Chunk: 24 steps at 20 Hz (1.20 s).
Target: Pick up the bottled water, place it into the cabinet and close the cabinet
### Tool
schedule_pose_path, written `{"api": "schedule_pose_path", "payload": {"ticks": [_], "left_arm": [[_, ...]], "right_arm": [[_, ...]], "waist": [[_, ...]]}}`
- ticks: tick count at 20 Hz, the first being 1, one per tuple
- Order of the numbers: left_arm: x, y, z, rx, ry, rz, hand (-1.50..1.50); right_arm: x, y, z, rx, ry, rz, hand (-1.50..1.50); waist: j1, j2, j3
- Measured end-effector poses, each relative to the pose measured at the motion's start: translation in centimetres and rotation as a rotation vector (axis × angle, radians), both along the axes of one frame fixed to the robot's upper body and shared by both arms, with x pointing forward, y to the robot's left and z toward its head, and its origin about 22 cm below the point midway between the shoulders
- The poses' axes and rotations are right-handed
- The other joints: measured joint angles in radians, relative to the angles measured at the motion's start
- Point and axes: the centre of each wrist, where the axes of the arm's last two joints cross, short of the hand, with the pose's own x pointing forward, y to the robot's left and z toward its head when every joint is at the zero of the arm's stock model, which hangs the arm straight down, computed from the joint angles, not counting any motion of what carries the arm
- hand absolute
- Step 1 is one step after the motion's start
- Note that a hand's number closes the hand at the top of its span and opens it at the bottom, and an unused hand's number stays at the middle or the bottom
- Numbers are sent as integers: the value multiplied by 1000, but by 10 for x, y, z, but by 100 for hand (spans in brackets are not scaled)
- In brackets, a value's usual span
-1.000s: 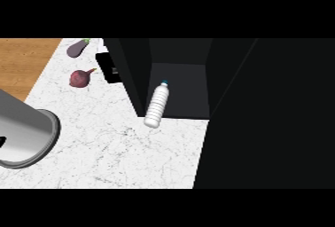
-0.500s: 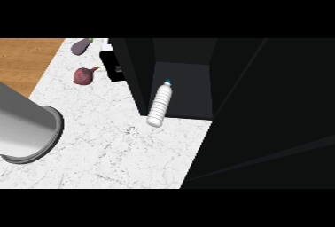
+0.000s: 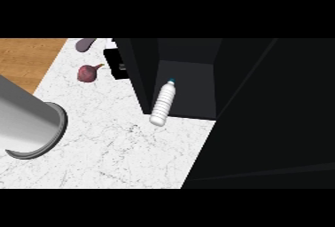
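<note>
**Bottle lying at the cabinet mouth**

You see the bottled water point(image 3: 163, 105) on its side: white, ribbed body, blue cap pointing into the dark cabinet point(image 3: 186, 73), base out over the white marble counter point(image 3: 118, 150). Neither hand shows, so you can't tell their state. A grey metal container stands at the left edge. Two purple vegetables point(image 3: 88, 72) lie far left.

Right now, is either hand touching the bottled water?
Apart. The head view shows the bottled water lying at the open cabinet floor's edge with no hand on it; neither hand is in view.
</note>
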Motion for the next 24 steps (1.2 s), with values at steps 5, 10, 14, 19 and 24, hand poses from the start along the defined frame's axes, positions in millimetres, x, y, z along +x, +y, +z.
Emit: {"api": "schedule_pose_path", "payload": {"ticks": [5,10,14,19,24], "left_arm": [[-1,9,6,4,-13,-15,-150],[-2,19,11,8,-24,-28,-150],[-7,29,12,6,-20,-19,-150],[-21,41,10,0,-23,-1,-150],[-37,53,8,-9,-14,27,-150]], "right_arm": [[7,13,4,-58,7,86,150],[21,26,12,-103,3,251,150],[47,45,23,-114,19,305,150],[79,80,40,-75,177,241,150],[118,100,51,-53,309,195,150]], "waist": [[20,12,3],[37,22,6],[28,21,9],[8,19,13],[-22,19,16]]}}
